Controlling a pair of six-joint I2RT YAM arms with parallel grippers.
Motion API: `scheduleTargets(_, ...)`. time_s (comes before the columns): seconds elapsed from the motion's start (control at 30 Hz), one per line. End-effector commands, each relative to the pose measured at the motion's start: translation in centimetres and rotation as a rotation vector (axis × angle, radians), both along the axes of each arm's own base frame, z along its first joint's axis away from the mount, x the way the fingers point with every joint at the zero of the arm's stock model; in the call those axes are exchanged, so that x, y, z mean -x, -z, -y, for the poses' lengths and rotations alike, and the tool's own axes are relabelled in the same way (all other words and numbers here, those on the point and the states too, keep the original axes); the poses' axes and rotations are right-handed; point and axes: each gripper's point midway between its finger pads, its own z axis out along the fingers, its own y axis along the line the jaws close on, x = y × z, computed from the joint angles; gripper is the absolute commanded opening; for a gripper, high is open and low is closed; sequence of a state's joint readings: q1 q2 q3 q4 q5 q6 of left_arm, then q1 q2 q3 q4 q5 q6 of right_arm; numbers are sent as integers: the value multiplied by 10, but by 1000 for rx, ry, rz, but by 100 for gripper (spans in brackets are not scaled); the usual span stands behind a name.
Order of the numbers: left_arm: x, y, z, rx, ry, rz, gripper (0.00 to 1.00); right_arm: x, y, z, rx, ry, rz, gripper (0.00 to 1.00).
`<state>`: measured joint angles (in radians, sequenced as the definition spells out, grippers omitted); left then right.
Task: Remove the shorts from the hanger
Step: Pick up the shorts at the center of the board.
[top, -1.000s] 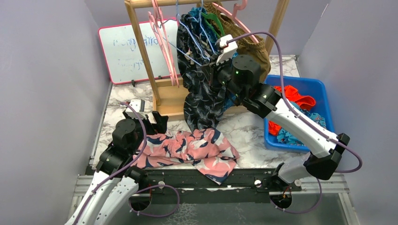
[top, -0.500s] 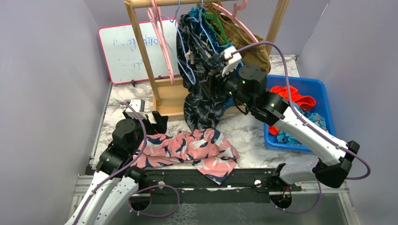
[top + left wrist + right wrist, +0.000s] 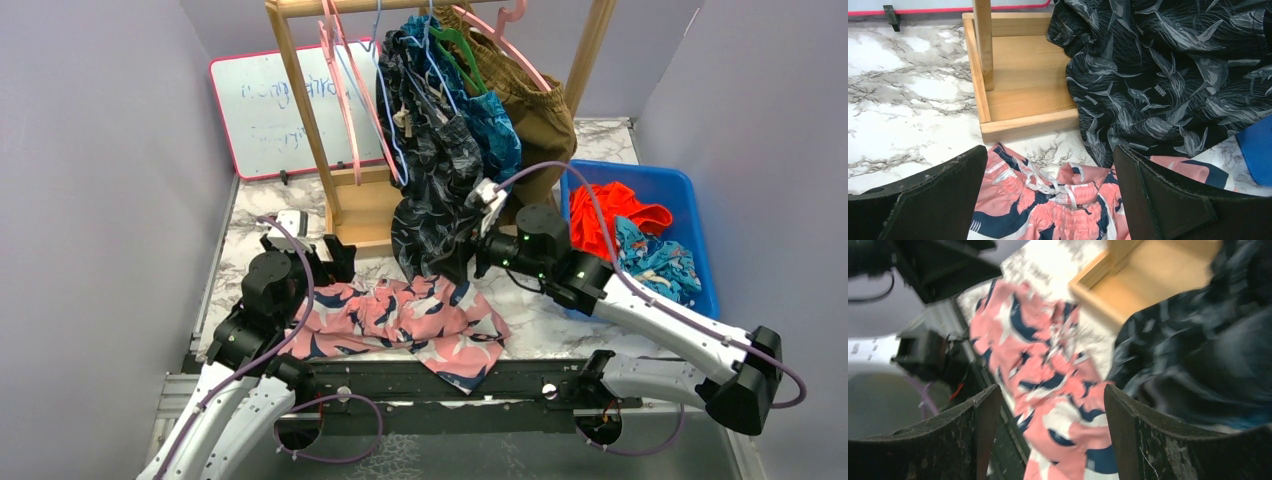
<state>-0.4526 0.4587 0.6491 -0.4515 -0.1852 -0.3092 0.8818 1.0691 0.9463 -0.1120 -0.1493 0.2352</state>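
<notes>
Black patterned shorts point(image 3: 435, 190) hang from a blue hanger point(image 3: 385, 110) on the wooden rack point(image 3: 300, 110), their hem reaching the table. Teal-blue shorts point(image 3: 495, 120) and brown shorts point(image 3: 540, 115) hang behind them. Pink-and-navy shorts point(image 3: 400, 320) lie flat on the table. My right gripper point(image 3: 468, 258) is open and empty, beside the black shorts' lower part and over the pink-and-navy shorts point(image 3: 1048, 370). My left gripper point(image 3: 310, 250) stands open and empty above the pink pair's drawstring waistband point(image 3: 1058, 210), with the black shorts point(image 3: 1168, 85) beyond it.
A blue bin point(image 3: 700, 215) at the right holds orange shorts point(image 3: 615, 205) and blue print shorts point(image 3: 655, 260). A whiteboard point(image 3: 270, 110) leans at the back left. Empty pink hangers point(image 3: 345, 90) hang on the rack, whose wooden base point(image 3: 1023, 95) stands just ahead of my left gripper.
My right gripper opened and let go up at the rack, then came down beside the black shorts' lower part, still well above the table. The hangers swung back. The left arm has not moved.
</notes>
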Motion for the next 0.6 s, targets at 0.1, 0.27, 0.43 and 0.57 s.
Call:
scheduleTargets(0.1, -1, -19, -23, 24, -123, 66, 99, 65, 54, -64, 47, -373, 57, 79)
scheduleTargets(0.27, 6, -25, -56, 69, -298, 114, 99, 59, 97, -88, 166, -378, 167, 91)
scheduleTargets(0.43, 15, -31, -69, 117, -361, 160, 99, 59, 128, -108, 245, -454, 217, 96)
scheduleTargets(0.57, 15, -31, -70, 119, -365, 161, 99, 35, 147, -122, 303, -391, 253, 99)
